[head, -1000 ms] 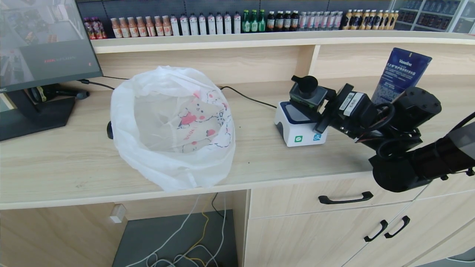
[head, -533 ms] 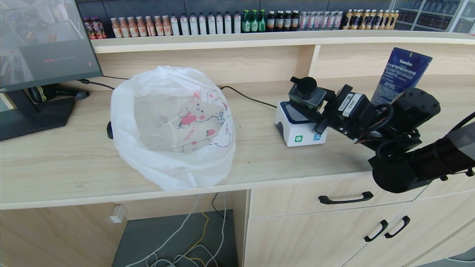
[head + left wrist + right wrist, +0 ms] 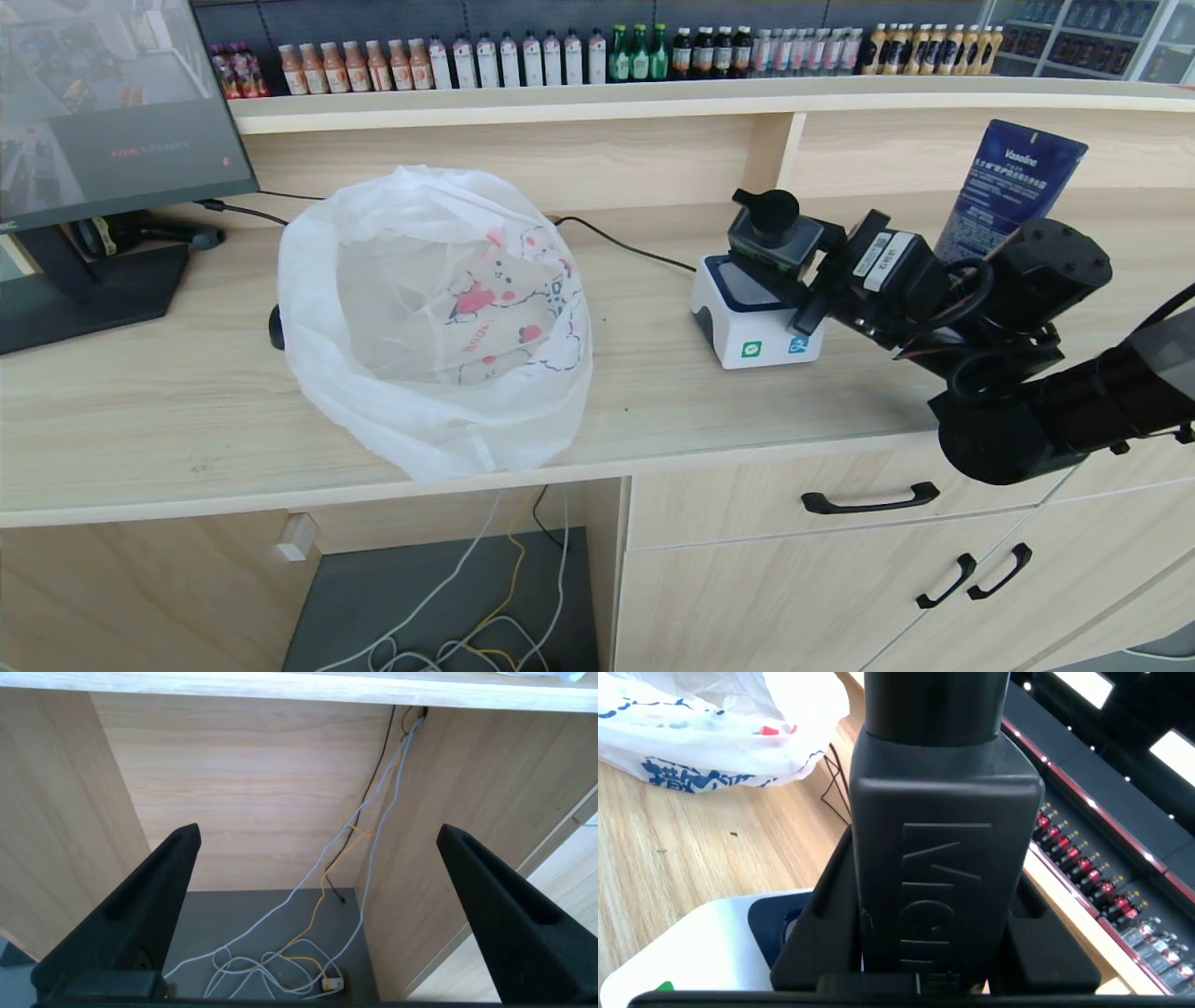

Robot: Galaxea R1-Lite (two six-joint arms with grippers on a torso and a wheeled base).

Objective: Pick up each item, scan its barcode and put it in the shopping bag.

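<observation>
**Pale wood counter (image 3: 187, 411): contents, near to far**

1. Left gripper (image 3: 313, 919). Black, with its two fingers spread wide and nothing between them. It hangs lower than the scanner (image 3: 752, 327) and to its left, in front of the open recess under the counter, facing loose white and yellow cables (image 3: 308, 952) on the grey floor.
2. Drawer fronts (image 3: 840, 560). Same pale wood with black handles, directly below the scanner.
3. Shopping bag (image 3: 434, 317). Thin white plastic with a red cartoon print, standing on the counter well to the left of the scanner. Its mouth is open.
4. Scanner. A white box with a dark window on top, and a black lead running off to its far left.
5. Right gripper (image 3: 789, 271). Black, reaching in from the right of the scanner, with its fingers clamped on the sides of the bottle (image 3: 943, 859).
6. Bottle. Dark and square-shouldered with raised lettering and a black cap, held upright just over the scanner's window. Whether it touches cannot be told.
7. Blue tube (image 3: 1008, 187). It stands beyond the scanner to the right, against the back panel.
8. Monitor (image 3: 112, 103). It sits on a black stand, far to the left of the scanner.
9. Row of drink bottles (image 3: 597, 56). They stand on the shelf top, farthest beyond the scanner.
</observation>
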